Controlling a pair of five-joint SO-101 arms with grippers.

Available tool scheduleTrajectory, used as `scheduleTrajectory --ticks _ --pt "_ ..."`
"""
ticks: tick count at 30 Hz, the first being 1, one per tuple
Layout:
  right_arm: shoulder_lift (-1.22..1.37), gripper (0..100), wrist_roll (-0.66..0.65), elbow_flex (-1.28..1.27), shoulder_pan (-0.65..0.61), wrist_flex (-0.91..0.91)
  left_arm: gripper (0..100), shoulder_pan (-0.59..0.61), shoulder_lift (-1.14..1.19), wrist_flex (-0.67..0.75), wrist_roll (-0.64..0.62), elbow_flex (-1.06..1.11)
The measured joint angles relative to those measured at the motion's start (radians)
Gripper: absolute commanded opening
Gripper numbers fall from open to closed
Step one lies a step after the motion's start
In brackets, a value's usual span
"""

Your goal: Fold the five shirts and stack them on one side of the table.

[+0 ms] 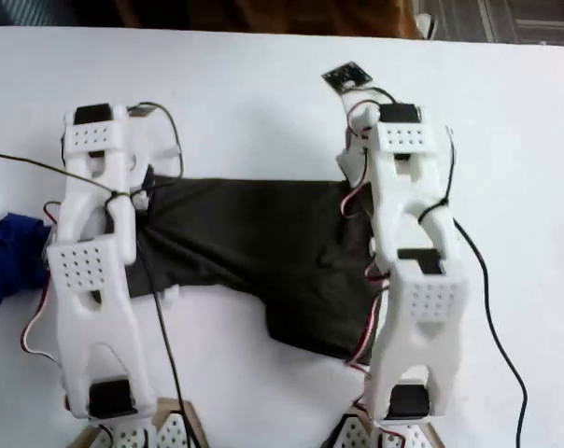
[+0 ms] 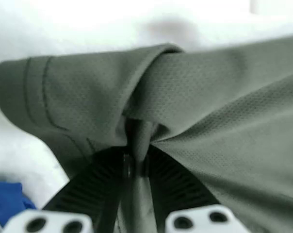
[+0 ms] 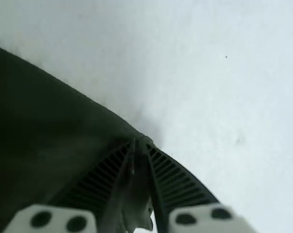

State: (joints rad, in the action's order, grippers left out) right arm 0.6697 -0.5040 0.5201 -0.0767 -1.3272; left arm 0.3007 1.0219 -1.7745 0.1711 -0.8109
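left claw [image 2: 135, 145]: clamped on a bunched fold of the grey shirt [image 1: 263, 252]
right claw [image 3: 139, 145]: pinched tight on that shirt's edge
shirt: flat on the table [image 1: 263, 84], strung between the claws, long axis 9 to 3 in the high view, bulk sagging toward 5
nearer arm: a tie, each holds one end
count: two claws, one grey shirt, one blue shirt [image 1: 7, 257] bunched at 9

On my high view I see a white counter [image 1: 263, 93]. A dark shirt [image 1: 263, 243] lies spread across the middle of the frame, its wider end toward the lower right. A bunched blue cloth [image 1: 7, 257] sits at the left edge. A small black part [image 1: 345, 77] lies at upper centre-right, apart from the shirt.
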Motion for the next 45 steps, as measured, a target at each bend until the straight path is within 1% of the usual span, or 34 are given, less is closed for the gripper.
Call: scheduleTrajectory --ticks 5,12,15,20,24,27,29,31,34,38,41,43,45 --pt "0.183 1.8 0.000 0.216 0.011 -0.057 2 0.000 0.000 0.000 0.000 0.000" --pt "0.423 1.8 0.000 0.611 0.046 -0.173 2 0.000 0.000 0.000 0.000 0.000" --pt "0.506 1.8 0.000 0.729 0.064 -0.210 2 0.000 0.000 0.000 0.000 0.000" --pt "0.526 1.8 0.000 0.907 0.101 -0.288 2 0.000 0.000 0.002 0.000 0.000" --pt "0.519 1.8 0.000 1.073 0.104 -0.413 2 0.000 0.000 0.002 0.000 0.000" --pt "0.460 1.8 0.000 1.083 0.103 -0.422 2 0.000 0.000 0.002 0.000 0.000" --pt "0.391 1.8 0.000 1.014 0.103 -0.422 2 0.000 0.000 0.002 0.000 0.000" --pt "0.310 1.9 0.000 0.888 0.097 -0.422 2 0.000 0.000 0.002 0.000 0.000" --pt "0.150 1.9 0.000 0.634 0.075 -0.422 2 0.000 0.000 0.002 0.000 0.000" --pt "-0.135 1.9 -0.002 0.238 0.075 -0.422 2 0.000 0.000 0.002 0.000 0.000" --pt "-0.358 1.9 -0.071 -0.077 0.063 -0.419 2 0.000 0.000 0.002 0.000 0.000" --pt "-0.499 1.9 -0.127 -0.273 0.037 -0.396 2 0.000 0.000 0.002 0.000 0.000" --pt "-0.634 1.9 -0.157 -0.456 -0.008 -0.368 2 0.000 0.000 0.002 0.000 0.000"
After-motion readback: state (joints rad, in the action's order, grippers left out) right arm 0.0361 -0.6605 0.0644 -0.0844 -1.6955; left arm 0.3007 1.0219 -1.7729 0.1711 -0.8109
